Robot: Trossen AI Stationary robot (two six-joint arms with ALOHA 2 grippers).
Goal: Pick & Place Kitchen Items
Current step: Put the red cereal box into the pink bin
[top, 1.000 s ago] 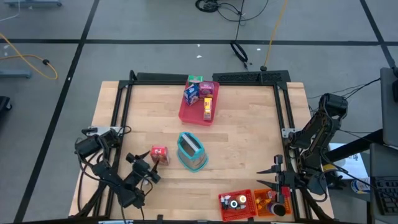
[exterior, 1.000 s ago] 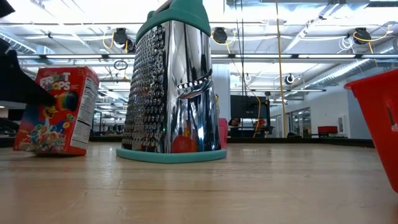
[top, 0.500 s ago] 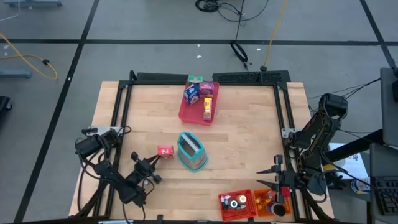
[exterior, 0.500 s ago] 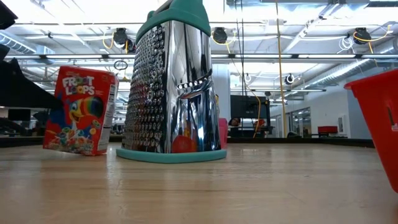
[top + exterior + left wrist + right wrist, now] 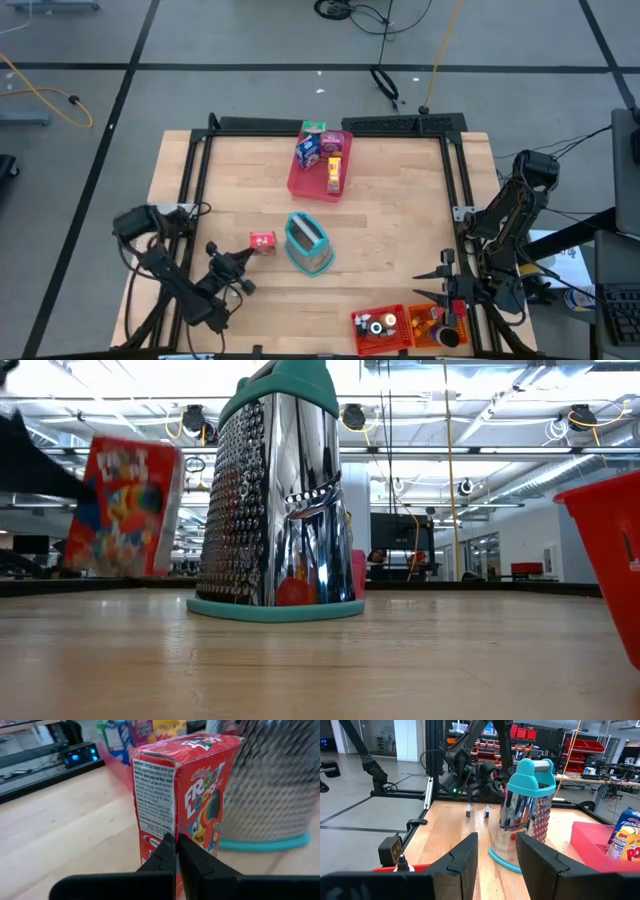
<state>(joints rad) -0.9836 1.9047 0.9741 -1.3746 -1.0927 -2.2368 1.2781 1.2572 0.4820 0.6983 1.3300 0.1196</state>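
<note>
Left gripper (image 5: 175, 851): I see the fingers pressed together at the cereal box (image 5: 182, 795), box beyond the tips, beside the grater (image 5: 308, 243).
Box axis: upright.
Right gripper (image 5: 496, 851): fingers apart, waiting far off.

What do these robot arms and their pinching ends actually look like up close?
Both arms are black, jointed in several segments, with thin dark cables looping around their bases. The left end effector has two flat, matte black, wedge-shaped fingers. The right end effector has two broader black fingers with stepped inner edges.
</note>
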